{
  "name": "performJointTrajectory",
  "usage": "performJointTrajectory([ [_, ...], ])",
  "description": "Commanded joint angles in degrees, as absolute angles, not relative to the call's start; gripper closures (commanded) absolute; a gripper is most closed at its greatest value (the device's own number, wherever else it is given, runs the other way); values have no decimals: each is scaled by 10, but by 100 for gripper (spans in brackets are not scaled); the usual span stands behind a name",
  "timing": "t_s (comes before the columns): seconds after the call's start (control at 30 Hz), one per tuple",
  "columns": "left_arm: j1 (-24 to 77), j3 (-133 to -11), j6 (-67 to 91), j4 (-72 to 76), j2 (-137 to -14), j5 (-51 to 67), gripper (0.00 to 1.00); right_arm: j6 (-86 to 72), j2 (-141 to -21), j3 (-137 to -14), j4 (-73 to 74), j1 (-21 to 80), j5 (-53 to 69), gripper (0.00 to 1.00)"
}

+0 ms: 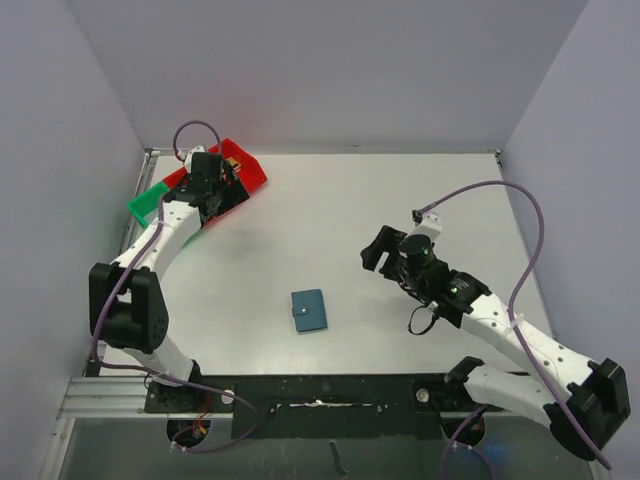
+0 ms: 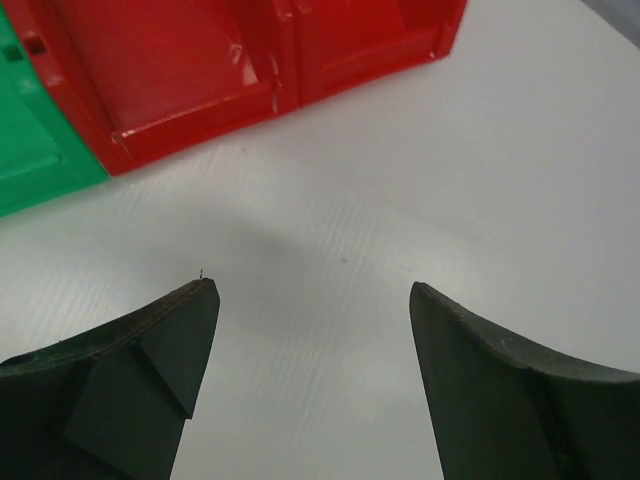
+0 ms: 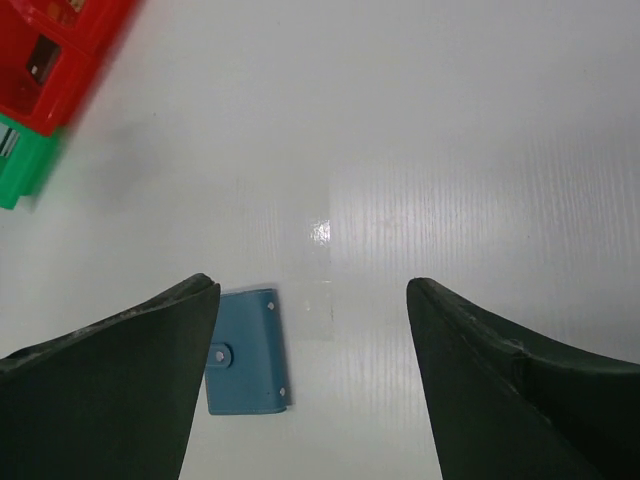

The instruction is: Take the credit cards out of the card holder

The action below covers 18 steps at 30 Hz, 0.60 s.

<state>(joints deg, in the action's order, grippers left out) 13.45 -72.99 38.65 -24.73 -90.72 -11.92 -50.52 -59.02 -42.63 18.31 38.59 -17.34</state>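
Observation:
The blue card holder (image 1: 309,310) lies closed and flat on the white table, near the front middle. It also shows in the right wrist view (image 3: 247,352), partly behind my left finger, its snap tab fastened. No cards are visible. My right gripper (image 1: 379,250) is open and empty, hovering to the right of the holder and apart from it; in its own view the gripper (image 3: 312,290) spans bare table and part of the holder. My left gripper (image 1: 222,182) is open and empty at the back left beside the bins, also shown in the left wrist view (image 2: 312,290).
A red bin (image 1: 240,167) and a green bin (image 1: 148,201) stand at the back left corner; the red bin (image 2: 250,60) and green bin (image 2: 35,150) fill the top of the left wrist view. Grey walls enclose the table on three sides.

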Motion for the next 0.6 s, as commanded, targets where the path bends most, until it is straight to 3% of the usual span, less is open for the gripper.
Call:
performJointTrajectory([
  [0.0,92,-817,344,-280,-986,-136,23,-487,-526,-439,180,383,-205,14],
  [0.13,69,-905,338,-306,-1061,-149,24,-484,-476,-437,187,383,-213,6],
  [0.33,60,-1034,339,-337,-1152,-176,27,-474,-418,-428,198,382,-242,6],
  [0.57,60,-1178,347,-398,-1261,-192,37,-477,-399,-427,230,381,-276,6],
])
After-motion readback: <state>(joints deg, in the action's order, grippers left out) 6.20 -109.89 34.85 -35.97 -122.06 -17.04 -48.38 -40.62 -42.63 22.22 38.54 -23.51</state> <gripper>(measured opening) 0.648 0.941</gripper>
